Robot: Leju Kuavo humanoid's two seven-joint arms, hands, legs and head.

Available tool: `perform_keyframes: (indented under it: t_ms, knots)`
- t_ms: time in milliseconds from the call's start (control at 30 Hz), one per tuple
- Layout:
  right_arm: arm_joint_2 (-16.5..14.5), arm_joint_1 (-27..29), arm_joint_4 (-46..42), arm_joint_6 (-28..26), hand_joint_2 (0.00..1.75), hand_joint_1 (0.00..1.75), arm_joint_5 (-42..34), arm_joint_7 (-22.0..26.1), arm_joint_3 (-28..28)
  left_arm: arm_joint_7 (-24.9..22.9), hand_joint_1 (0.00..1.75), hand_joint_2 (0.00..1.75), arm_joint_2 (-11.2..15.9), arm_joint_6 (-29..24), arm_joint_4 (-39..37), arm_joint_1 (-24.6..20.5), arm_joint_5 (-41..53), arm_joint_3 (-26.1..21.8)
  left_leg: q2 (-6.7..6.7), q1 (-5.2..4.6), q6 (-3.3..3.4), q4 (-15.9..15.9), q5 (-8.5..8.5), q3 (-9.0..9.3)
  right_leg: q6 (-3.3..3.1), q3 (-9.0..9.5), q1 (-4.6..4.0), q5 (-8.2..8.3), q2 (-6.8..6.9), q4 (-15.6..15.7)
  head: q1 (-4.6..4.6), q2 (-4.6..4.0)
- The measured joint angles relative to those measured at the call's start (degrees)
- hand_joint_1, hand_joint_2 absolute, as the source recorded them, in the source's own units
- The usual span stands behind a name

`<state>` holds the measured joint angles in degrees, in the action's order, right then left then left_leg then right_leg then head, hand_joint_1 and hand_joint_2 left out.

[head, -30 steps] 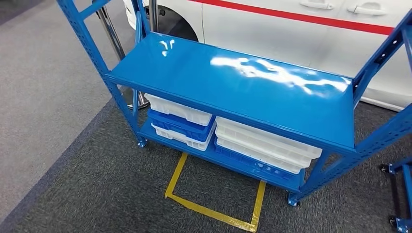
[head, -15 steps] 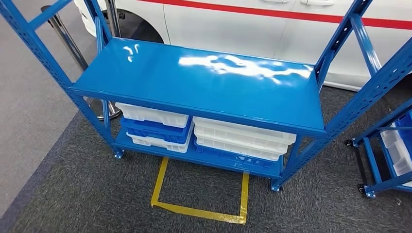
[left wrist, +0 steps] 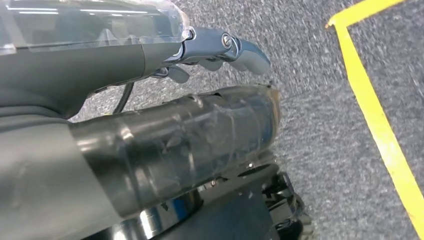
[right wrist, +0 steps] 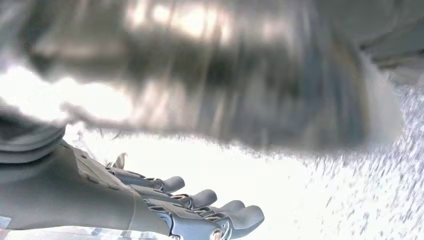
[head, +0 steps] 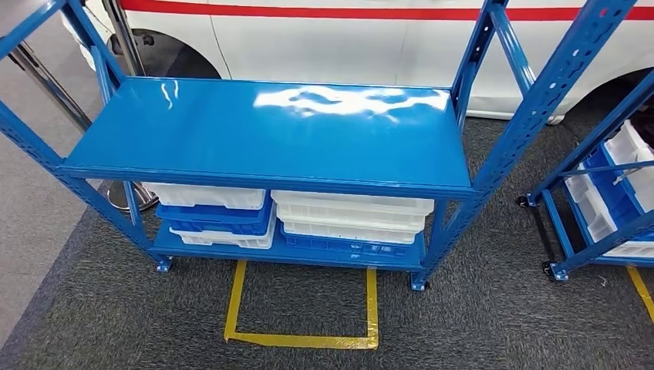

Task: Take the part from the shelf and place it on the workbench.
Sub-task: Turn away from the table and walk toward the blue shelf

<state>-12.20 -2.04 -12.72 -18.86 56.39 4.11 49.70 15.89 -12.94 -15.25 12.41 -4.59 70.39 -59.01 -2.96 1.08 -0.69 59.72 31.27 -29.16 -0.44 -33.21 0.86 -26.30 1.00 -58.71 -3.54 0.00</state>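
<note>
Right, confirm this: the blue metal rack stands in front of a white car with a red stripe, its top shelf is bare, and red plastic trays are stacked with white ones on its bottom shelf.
One detail is wrong: the plastic trays stacked with the white plastic trays are blue, not red, as the head view shows. The rest holds: the blue metal rack stands before the white car with a red stripe, top shelf bare.

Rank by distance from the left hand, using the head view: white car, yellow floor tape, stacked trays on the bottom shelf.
The left hand hangs beside the robot, above the carpet.
1. yellow floor tape, on the carpet before the rack
2. stacked trays, low in the rack
3. white car, behind the rack
</note>
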Motion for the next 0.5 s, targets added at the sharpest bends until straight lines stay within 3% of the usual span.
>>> perform_keyframes:
  t_ms: [67, 133, 167, 200, 267, 333, 400, 500]
  knots:
    - [-0.07, -0.15, 0.0, -0.31, 1.75, 0.0, 0.19, -0.38, -0.08, -0.04, 0.0, 0.0, 0.01, -0.01, 0.0, 0.19, 0.01, 0.0, 1.84, 0.11, -0.31, 6.66, 3.54, -3.21, -0.76, 0.11, -0.01, 0.03, -0.27, 0.19, 0.08, 0.0]
    - [-0.12, -0.25, 0.0, -0.17, 1.75, 0.0, 0.17, -0.43, -0.1, -0.09, 0.0, 0.0, 0.01, -0.01, 0.0, 0.42, 0.02, 0.0, 2.38, 0.17, -0.72, 13.43, 5.78, -6.75, -1.23, 0.14, -0.18, -0.08, -0.67, 0.11, 0.1, 0.0]
    - [-0.13, -0.26, 0.0, -0.12, 1.75, 0.0, 0.17, -0.34, -0.1, -0.1, 0.0, 0.0, 0.01, -0.01, 0.0, 0.52, 0.03, 0.0, 2.44, 0.26, -0.97, 14.29, 5.29, -7.4, -1.31, 0.22, -0.2, -0.17, -0.93, 0.05, 0.1, 0.0]
    - [-0.13, -0.26, 0.0, -0.1, 1.75, 0.0, 0.17, -0.21, -0.1, -0.1, 0.0, 0.0, 0.01, -0.01, 0.0, 0.57, 0.03, 0.0, 2.45, 0.41, -1.2, 12.85, 3.69, -6.97, -1.31, 0.31, -0.18, -0.27, -1.22, -0.06, 0.1, 0.0]
    - [-0.13, -0.28, 0.0, -0.1, 1.75, 0.0, 0.21, 0.07, -0.1, -0.08, 0.0, 0.0, 0.02, 0.0, 0.0, 0.6, 0.03, 0.0, 2.48, 0.86, -1.66, 5.5, -0.57, -3.97, -1.05, 0.41, -0.15, -0.61, -1.71, -0.56, 0.1, 0.0]
    - [-0.13, -0.34, 0.0, -0.11, 1.75, 0.0, 0.25, 0.1, -0.1, -0.02, 0.0, 0.87, 0.02, 0.01, 0.0, 0.52, 0.05, 0.0, 2.69, 1.01, -1.4, -0.03, -2.49, -1.74, -0.49, 0.18, -0.43, -1.16, -2.1, -1.41, 0.09, 0.0]
    - [-0.13, -0.38, 0.0, -0.16, 1.75, 0.0, 0.28, -0.21, -0.09, 0.05, 0.0, 1.75, 0.01, -0.17, 0.0, 0.47, 0.11, 0.0, 2.85, 0.82, -0.71, -1.02, -2.36, -1.41, -0.1, 0.02, -0.65, -1.44, -2.27, -1.83, 0.09, 0.0]
    - [-0.11, -0.41, -0.01, -0.26, 1.75, 0.0, 0.32, -1.02, -0.06, 0.11, 0.0, 1.75, 0.02, -0.84, 0.0, 0.47, 0.36, 0.0, 2.84, 0.54, -0.4, -0.98, -2.37, -1.37, 0.16, 0.15, -0.51, -1.29, -2.27, -1.56, 0.13, 0.0]
